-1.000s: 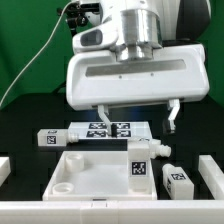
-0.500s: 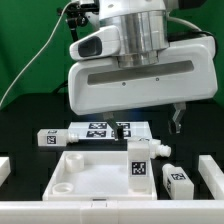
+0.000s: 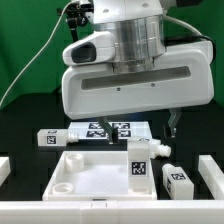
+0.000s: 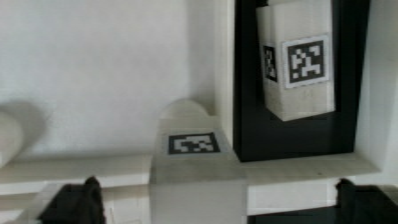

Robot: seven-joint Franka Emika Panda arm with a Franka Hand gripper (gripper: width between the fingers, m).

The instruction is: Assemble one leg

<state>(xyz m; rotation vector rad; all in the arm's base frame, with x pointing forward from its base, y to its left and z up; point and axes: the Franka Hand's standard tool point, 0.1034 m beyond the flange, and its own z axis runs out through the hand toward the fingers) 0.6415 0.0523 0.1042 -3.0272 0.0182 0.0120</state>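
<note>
The leg (image 3: 140,166), a small short white plastic block-like peg with a black-and-white square tag on the face turned to the camera, stands upright on the large white square rimmed plastic tabletop (image 3: 88,178), at the tabletop's corner toward the exterior view's right and toward the camera; whether it is seated in a socket there cannot be told. In the wrist view the same leg (image 4: 192,160) rises in the middle of the picture with its tag facing the lens, and the white tabletop (image 4: 71,70) spreads beside it. The two-finger gripper (image 4: 222,203) hangs above the leg with its jaws spread wide: the two dark fingertips (image 4: 79,202) show at either side of the leg, each clear of it, and they grip nothing. In the exterior view the arm's bulky white and grey wrist housing (image 3: 135,82) fills the upper half and hides most of the fingers. On the black table (image 3: 25,152) a second white tagged peg (image 3: 48,138) lies toward the exterior view's left of the tabletop, and a third tagged peg (image 3: 178,178) lies just beside the tabletop toward the exterior view's right. The thin flat white marker board (image 3: 100,130) lies behind the tabletop, partly under the housing. The wrist view also shows another tagged white peg (image 4: 295,62) lying on the black table, apart from the leg.
</note>
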